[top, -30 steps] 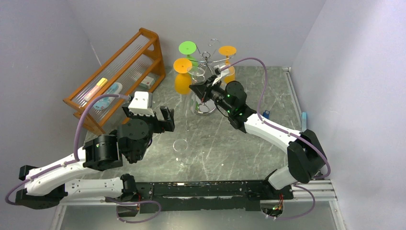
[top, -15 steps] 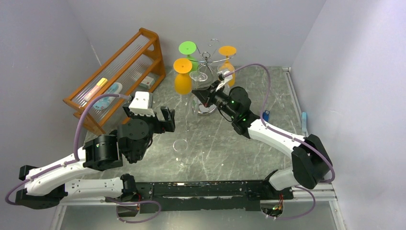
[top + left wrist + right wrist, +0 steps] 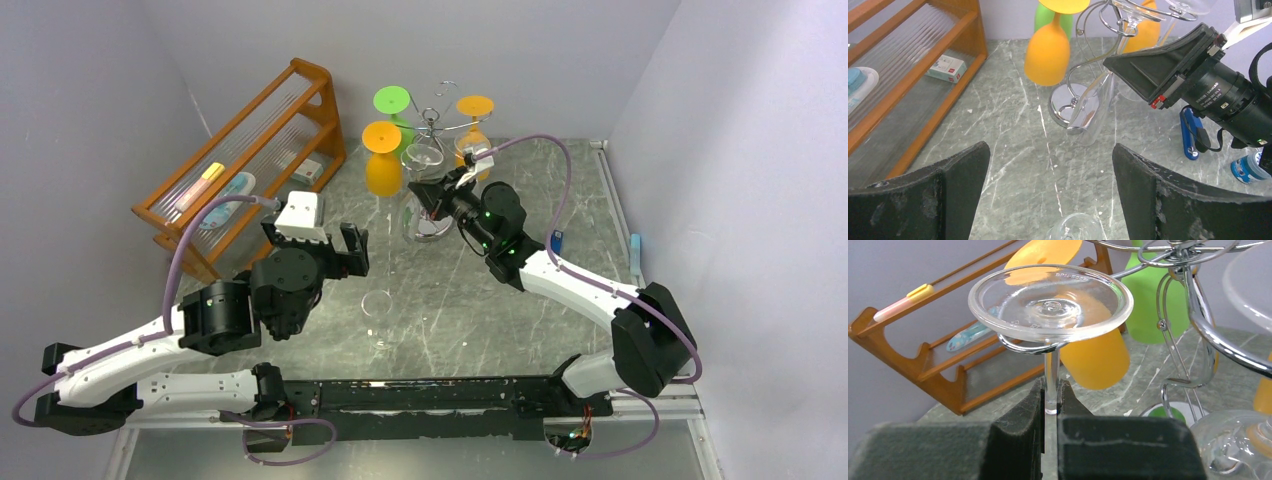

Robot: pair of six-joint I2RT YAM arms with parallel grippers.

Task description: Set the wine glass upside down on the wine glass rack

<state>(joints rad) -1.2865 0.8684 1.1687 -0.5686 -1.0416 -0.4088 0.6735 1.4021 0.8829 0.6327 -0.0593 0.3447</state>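
Note:
The clear wine glass (image 3: 1050, 302) hangs upside down, its foot sitting over a curled arm of the chrome wine glass rack (image 3: 1198, 325). My right gripper (image 3: 1050, 390) is shut on its stem just below the foot. In the top view the glass (image 3: 421, 158) is at the rack's (image 3: 432, 115) near left side, with my right gripper (image 3: 432, 192) beside it. In the left wrist view its bowl (image 3: 1093, 112) hangs in front of the rack's base (image 3: 1063, 102). My left gripper (image 3: 1050, 195) is open and empty, high over the table (image 3: 480, 300).
Two orange glasses (image 3: 381, 155) and a green one (image 3: 393, 100) hang on the rack. A second clear glass (image 3: 378, 310) stands on the table under my left gripper. An orange wooden shelf (image 3: 240, 150) stands at the back left. A small blue object (image 3: 556, 240) lies at the right.
My right gripper has carried the clear glass a little right and closer to the rack, bringing its foot onto a curled arm. My left arm has shifted slightly to the right.

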